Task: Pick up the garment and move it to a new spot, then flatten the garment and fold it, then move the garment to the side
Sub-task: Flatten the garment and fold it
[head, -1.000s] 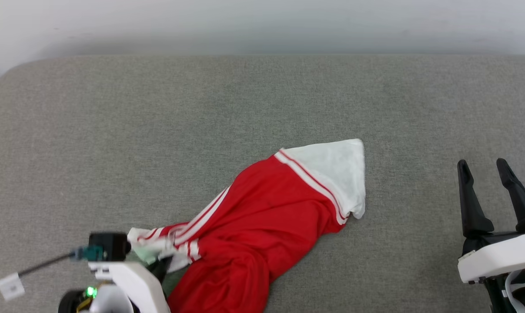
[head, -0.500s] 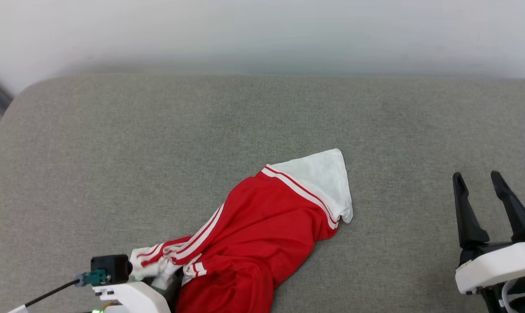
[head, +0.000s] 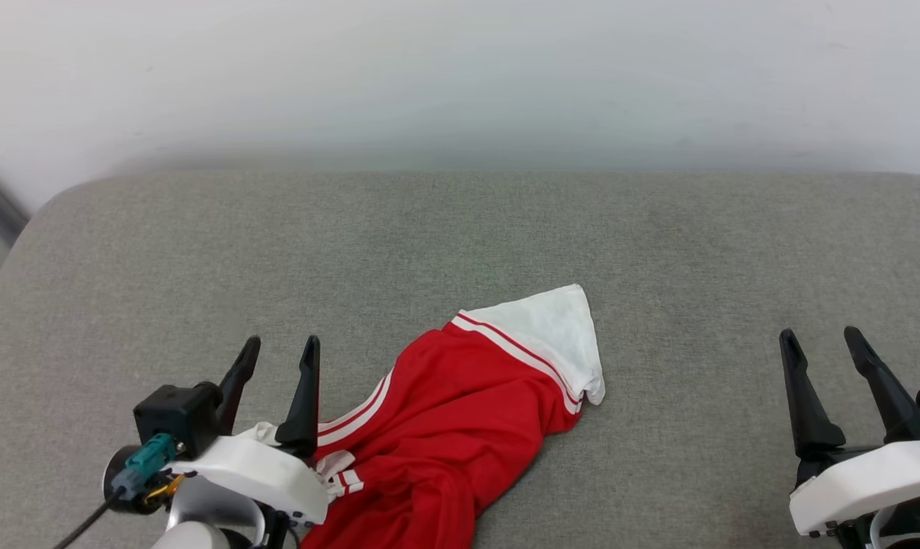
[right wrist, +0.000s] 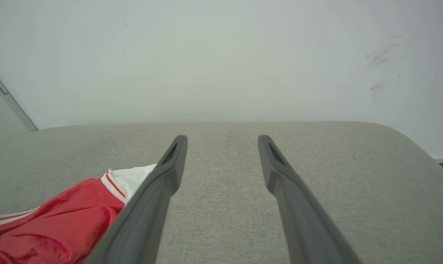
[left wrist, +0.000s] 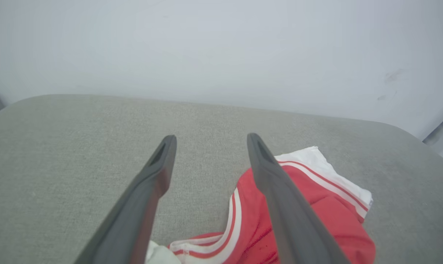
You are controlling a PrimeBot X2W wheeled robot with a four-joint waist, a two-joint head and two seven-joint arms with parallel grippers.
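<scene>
Grey padded desk (head: 460,229): garment (head: 460,435) crumpled at near edge, below left gripper (head: 280,352); right gripper (head: 819,337) well apart. Both sets of fingers spread, empty. Looks soft, light, limp; pinch white sleeve end (head: 555,329).

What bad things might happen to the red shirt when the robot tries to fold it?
The red shirt lies bunched up, so a pinch may catch several layers and it won't spread flat.
A striped sleeve end sits right by the open left gripper; its fingers might snag it.
The right gripper stands well off to the side, so one-handed tugging could twist the shirt.
</scene>
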